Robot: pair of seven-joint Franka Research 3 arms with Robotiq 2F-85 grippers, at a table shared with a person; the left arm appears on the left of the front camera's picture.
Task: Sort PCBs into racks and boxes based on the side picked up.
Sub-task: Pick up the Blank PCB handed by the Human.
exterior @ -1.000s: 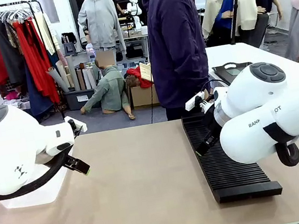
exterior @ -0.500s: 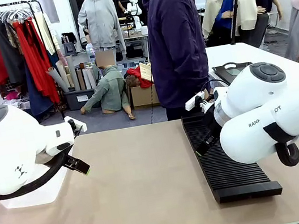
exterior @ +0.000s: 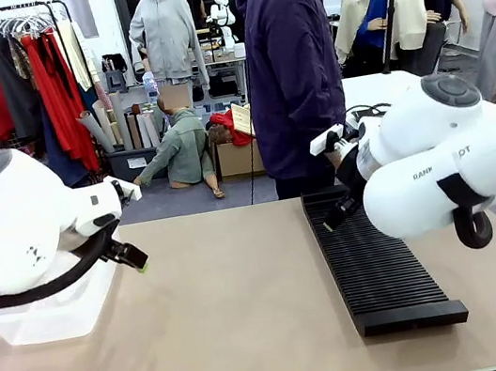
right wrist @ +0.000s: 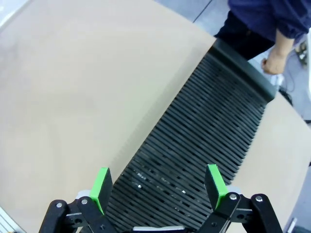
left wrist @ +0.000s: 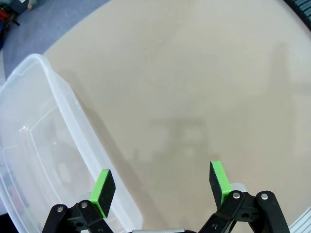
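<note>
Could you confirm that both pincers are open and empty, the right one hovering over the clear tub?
Not quite: the right wrist view shows the right pincer over the black rack; it and the left pincer are open and empty.

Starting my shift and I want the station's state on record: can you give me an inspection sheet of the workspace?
Surface: tan table top, smooth.
Job's things: black slotted rack on the robot's right, slots unfilled; clear box on its left, nothing seen inside; PCBs: nothing seen.
Clutter: nothing seen.
Grippers: left gripper open above the table beside the box; right gripper open above the rack; both hold nothing.
Cables: black cable looped under the left arm.
Surroundings: person in a dark jacket at the far edge; clothes rail behind.
</note>
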